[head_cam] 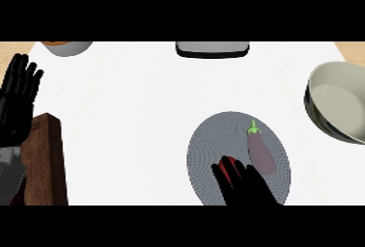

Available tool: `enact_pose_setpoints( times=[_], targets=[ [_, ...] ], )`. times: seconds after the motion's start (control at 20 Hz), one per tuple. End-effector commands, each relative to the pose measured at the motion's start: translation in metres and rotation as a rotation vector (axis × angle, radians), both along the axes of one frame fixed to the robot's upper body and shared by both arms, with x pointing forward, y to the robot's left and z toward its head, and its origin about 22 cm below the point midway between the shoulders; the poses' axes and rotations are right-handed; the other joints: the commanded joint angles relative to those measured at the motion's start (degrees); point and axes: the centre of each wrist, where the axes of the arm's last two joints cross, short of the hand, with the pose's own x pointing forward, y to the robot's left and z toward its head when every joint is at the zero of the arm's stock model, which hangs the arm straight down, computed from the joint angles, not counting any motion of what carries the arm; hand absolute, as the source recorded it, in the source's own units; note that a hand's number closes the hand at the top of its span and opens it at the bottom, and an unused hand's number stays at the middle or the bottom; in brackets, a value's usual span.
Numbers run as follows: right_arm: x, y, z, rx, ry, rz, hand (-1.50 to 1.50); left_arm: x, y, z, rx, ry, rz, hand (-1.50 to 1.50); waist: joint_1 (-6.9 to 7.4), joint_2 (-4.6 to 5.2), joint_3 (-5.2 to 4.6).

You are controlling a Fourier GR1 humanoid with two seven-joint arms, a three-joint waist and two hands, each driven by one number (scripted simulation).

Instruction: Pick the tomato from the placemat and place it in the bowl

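Observation:
A grey oval placemat [224, 132] lies on the white counter at lower centre-right. On its near part sits the red tomato [223, 169], mostly hidden under my right hand [246, 185], whose fingers lie over it. Only a sliver of red shows between the fingers. A purple eggplant [260, 152] with a green stem lies on the placemat just right of the hand. The grey bowl [342, 103] stands at the right edge, partly cut off. My left hand [18, 96] rests open at the left edge, fingers up.
A brown wooden block [44, 161] stands at the lower left beside my left forearm. A dark-rimmed grey object [212, 49] sits at the counter's far edge, and a small bowl with orange contents [66, 47] is at the far left.

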Motion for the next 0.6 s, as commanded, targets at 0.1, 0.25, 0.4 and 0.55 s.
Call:
enact_pose_setpoints(
  times=[0.1, 0.25, 0.4, 0.55],
  targets=[
    [0.017, -0.001, 0.005, -0.044, 0.108, -0.076, -1.5, -0.017, 0.01, -0.013, 0.003, -0.006, -0.017, 0.0, 0.71, 0.0, 0.1],
    [0.029, -0.013, -0.008, -0.055, 0.14, -0.081, -1.5, 0.012, -0.003, 0.004, 0.018, 0.0, 0.008, 0.0, 0.06, 0.06, 0.14],
    [0.025, 0.003, -0.019, -0.05, 0.158, -0.079, -1.5, -0.007, -0.003, 0.012, -0.004, 0.005, -0.003, 0.0, 0.47, -0.14, 0.16],
    [0.022, -0.009, -0.018, -0.031, 0.164, -0.098, -1.5, 0.006, 0.009, 0.0, 0.004, 0.005, 0.003, 0.0, 0.04, -0.07, 0.14]
  ],
)
